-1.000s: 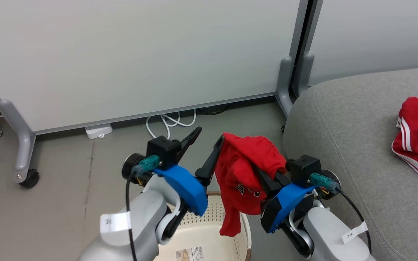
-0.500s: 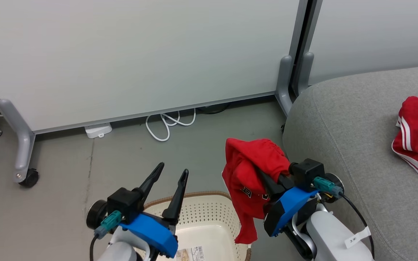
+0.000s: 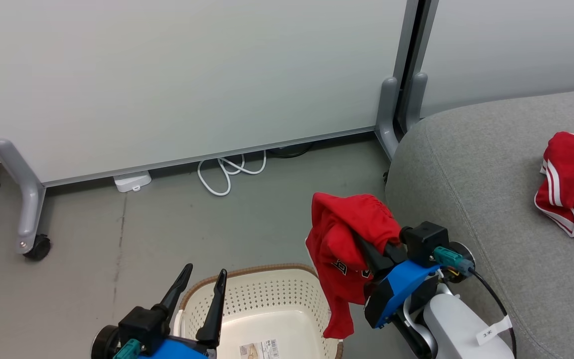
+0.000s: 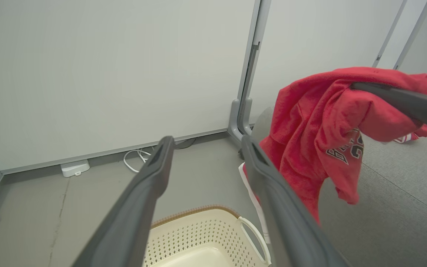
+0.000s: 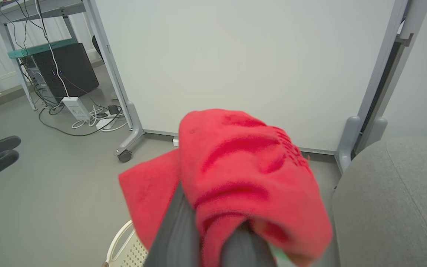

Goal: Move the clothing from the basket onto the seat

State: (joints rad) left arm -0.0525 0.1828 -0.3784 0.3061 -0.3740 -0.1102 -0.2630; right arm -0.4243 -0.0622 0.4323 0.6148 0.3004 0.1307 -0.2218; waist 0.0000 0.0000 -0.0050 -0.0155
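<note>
A red garment [image 3: 347, 234] with dark lettering hangs from my right gripper [image 3: 366, 247], which is shut on it above the basket's right rim, just left of the seat [image 3: 476, 189]. In the right wrist view the cloth [image 5: 243, 167] drapes over both fingers. Low at the left, my left gripper [image 3: 206, 269] stands open with nothing in it, over the cream-white basket [image 3: 267, 294]; its base with the label sticker shows bare. In the left wrist view the fingers [image 4: 154, 174] spread wide beside the hanging garment [image 4: 317, 129]. A second red garment [image 3: 568, 184] with white stripes lies on the grey seat.
White partition panels on grey legs [image 3: 386, 114] stand behind the basket, with a caster [image 3: 35, 247] at the left. A white cable [image 3: 227, 172] and adapter [image 3: 132, 180] lie on the grey floor. A computer [image 5: 65, 66] and cables sit further left.
My left gripper, open beside the garment before, has drawn back and down to the lower left. The right gripper keeps its hold and has barely moved. The camera shifted a little.
</note>
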